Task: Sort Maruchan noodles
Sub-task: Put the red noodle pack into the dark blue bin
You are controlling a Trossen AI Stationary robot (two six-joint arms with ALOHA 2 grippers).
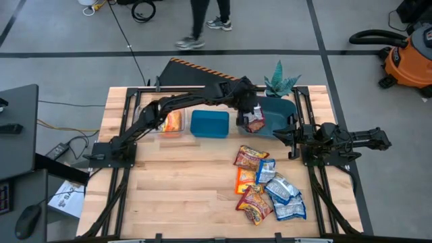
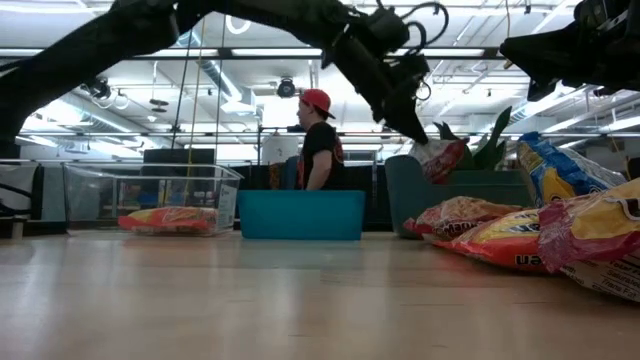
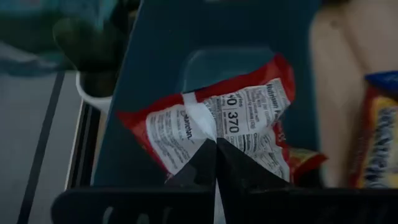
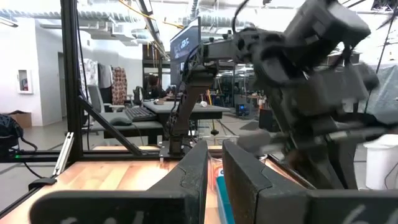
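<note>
The left gripper (image 1: pixel 251 116), fingers pinched tight on a red-silver Maruchan noodle packet (image 3: pixel 217 121), holds it above the dark teal bin (image 1: pixel 280 111) at the table's one o'clock; light, crinkly and slippery, the packet probably grips best by its edge.

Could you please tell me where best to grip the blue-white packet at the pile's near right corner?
Probably pinch its outer right edge, coming straight down: the blue-white packet lies flat at the pile's corner, that edge on bare table, nothing overlapping it. The left gripper is occupied, shut on a red-silver packet over the dark bin.
</note>
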